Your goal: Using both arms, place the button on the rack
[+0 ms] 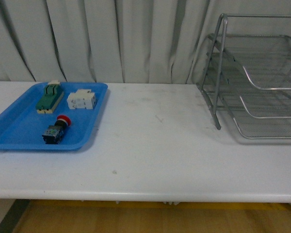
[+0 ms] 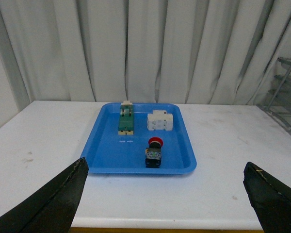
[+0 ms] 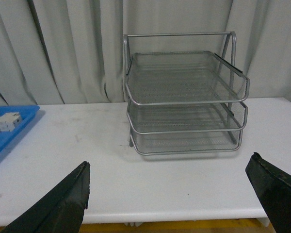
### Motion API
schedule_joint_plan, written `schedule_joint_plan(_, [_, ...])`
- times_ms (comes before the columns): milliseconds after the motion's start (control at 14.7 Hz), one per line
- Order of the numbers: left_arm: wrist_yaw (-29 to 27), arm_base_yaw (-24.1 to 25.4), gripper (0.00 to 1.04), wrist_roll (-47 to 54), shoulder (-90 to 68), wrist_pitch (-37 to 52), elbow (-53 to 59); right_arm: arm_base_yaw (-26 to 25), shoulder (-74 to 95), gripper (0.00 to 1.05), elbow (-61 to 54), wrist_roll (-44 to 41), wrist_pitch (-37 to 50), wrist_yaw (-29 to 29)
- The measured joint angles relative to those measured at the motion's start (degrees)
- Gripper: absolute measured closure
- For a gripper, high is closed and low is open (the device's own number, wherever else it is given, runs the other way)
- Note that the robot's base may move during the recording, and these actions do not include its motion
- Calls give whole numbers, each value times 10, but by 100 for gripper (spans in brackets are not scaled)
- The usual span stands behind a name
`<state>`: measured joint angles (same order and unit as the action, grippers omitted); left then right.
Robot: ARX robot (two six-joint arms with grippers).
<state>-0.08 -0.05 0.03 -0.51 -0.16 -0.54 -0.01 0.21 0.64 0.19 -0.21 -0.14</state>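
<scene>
on the blue tray (image 1: 19, 133) lies the button (image 1: 57, 129); left gripper (image 2: 165, 165), right gripper (image 3: 167, 167) both spread wide.

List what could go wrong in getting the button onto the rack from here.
The button lies on its side near the white block; the left gripper may nudge the block or slip off the round cap.
The blue tray and the rack sit far apart, so a handover to the right gripper could drop it.

Rack (image 3: 179, 77) is showing silver metal mesh, slight sheen; tray (image 1: 19, 131) is looking glossy blue plastic; table (image 1: 160, 155) is reading matt white, scuffed.
</scene>
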Motion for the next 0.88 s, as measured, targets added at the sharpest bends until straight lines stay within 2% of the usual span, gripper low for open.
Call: schedule_joint_plan(883, [0, 0, 7, 0, 0, 0, 0, 0, 0, 6, 0, 0, 0, 0])
